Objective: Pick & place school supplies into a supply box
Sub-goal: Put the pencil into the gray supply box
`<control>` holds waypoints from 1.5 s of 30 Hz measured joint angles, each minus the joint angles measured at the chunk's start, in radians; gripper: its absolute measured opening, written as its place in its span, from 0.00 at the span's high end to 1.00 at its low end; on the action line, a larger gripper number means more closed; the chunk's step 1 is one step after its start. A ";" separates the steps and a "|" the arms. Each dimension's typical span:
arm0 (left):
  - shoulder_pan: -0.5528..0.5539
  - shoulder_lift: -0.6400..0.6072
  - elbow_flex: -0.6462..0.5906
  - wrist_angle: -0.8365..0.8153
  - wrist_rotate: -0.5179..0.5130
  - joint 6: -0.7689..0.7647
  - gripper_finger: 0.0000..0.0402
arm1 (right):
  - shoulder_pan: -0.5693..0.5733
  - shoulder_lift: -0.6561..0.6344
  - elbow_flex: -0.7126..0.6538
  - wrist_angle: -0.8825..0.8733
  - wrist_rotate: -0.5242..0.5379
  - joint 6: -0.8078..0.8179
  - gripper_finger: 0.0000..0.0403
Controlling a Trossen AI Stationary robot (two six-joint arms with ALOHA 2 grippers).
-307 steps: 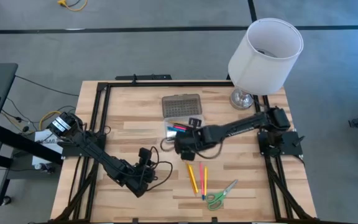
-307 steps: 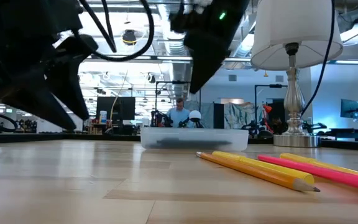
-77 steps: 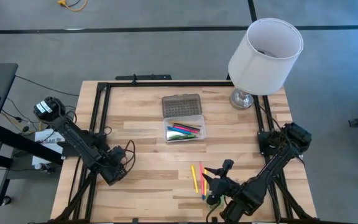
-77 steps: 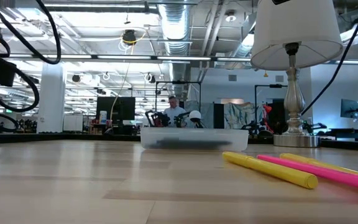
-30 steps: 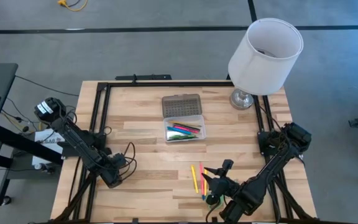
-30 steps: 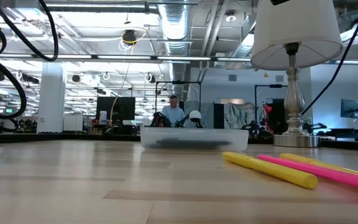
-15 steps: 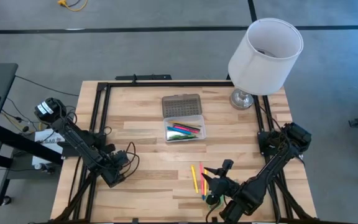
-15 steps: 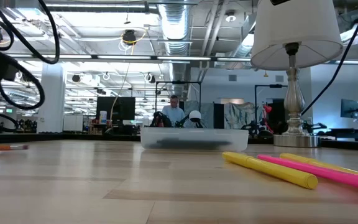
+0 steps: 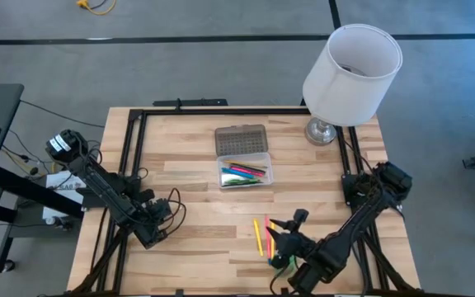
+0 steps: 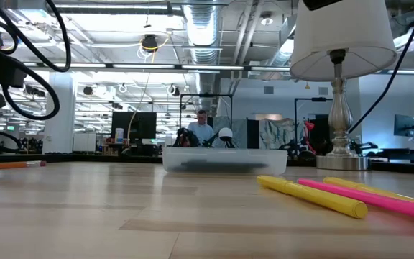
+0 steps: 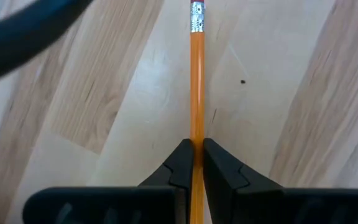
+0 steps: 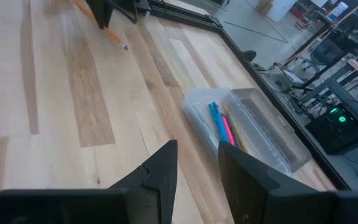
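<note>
My left gripper is at the table's left, shut on an orange pencil whose eraser end sticks out ahead of the fingers. My right gripper hovers open near the front edge, with nothing between its fingers. Under it lie a yellow pencil, a pink one and green-handled scissors. The clear supply box stands mid-table with its dotted lid folded back, and several coloured pens lie inside. My left gripper pinches the pencil's shaft between its two fingertips. The pencil runs on back between the fingers and forward along their line, eraser end away from the gripper. Whether the pencil is clear of the table, I cannot tell.
A white-shaded lamp stands on its silver base at the far right corner. A black frame rims the table. Bare wood lies between the left gripper and the box. A person shows far off in the room beyond.
My left gripper has moved toward the table's left with the pencil. The pencil's eraser end has gone from the middle of the low view to its left side and stands slightly higher than half a second ago. My right gripper has risen and moved toward the front edge.
</note>
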 joint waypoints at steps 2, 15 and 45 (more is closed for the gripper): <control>0.000 0.000 0.000 0.001 0.000 0.000 0.96 | -0.006 0.000 0.000 0.000 0.000 0.000 0.72; 0.026 -0.001 0.095 0.054 -0.114 0.183 0.96 | -0.039 0.000 0.000 0.002 -0.044 0.001 0.72; 0.692 0.036 0.238 0.731 -0.085 1.140 0.96 | -0.038 0.000 0.000 0.003 -0.046 -0.025 0.72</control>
